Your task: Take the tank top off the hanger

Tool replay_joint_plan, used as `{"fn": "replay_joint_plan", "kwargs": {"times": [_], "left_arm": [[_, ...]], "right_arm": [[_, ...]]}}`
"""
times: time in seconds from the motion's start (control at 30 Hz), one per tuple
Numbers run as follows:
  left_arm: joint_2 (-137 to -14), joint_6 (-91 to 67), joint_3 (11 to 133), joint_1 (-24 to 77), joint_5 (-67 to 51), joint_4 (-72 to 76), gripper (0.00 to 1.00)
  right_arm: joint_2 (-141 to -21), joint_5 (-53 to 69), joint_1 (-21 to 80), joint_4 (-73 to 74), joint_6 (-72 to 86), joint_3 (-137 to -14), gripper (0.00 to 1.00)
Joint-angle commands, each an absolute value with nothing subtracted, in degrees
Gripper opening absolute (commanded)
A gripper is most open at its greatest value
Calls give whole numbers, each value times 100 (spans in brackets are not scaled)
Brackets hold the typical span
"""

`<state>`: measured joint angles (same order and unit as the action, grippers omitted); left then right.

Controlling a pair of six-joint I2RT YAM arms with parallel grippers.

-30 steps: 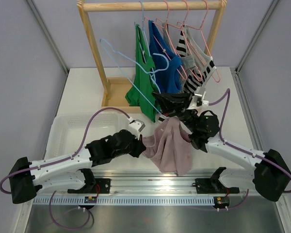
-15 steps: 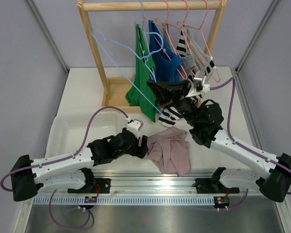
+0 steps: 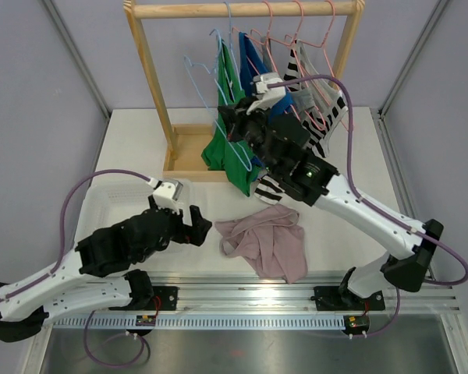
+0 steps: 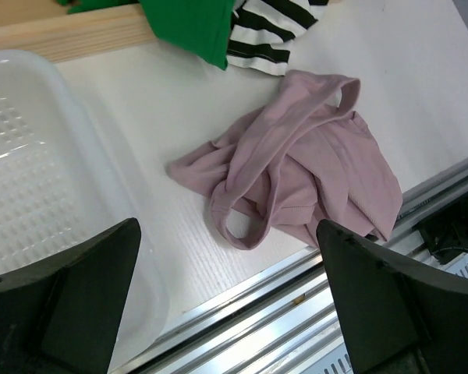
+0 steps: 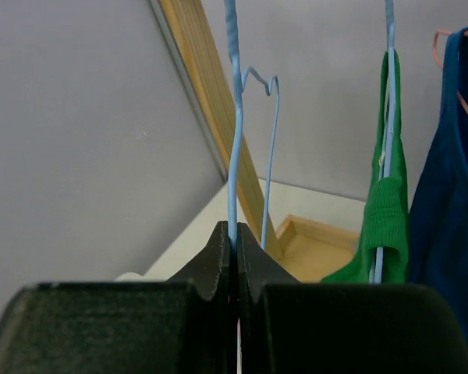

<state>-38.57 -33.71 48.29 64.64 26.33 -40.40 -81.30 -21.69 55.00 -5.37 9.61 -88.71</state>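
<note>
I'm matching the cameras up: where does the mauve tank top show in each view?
Top external: mauve tank top crumpled on the table, lower centre.
Left wrist: mauve tank top right of centre.
Right wrist: not in it.
Shared landmark: the hanging green top, in all three views.

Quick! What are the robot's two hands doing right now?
Left gripper: open, holding nothing.
Right gripper: shut on the blue hanger.

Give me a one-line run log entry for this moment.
left claw: open, empty | right claw: shut on blue hanger | pink tank top: off hanger, crumpled on table
</note>
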Motion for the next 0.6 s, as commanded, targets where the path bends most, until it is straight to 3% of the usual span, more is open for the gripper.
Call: {"fn": "replay_joint_plan", "kwargs": {"times": [0.0, 0.27, 0.57], "left_arm": [[-3613, -3620, 5290, 6495, 3190, -4919, 99], [-3191, -3560, 5291, 6495, 3385, -5291, 99], [-3041, -3524, 5177, 6486, 3322, -5159, 99]], "right_arm": [[-8724, -3013, 5572, 342, 564, -9833, 0], [-10273, -3629, 5555, 597, -368, -12090, 0], [-12013, -3182, 5010, 1835, -167, -14920, 0]]}}
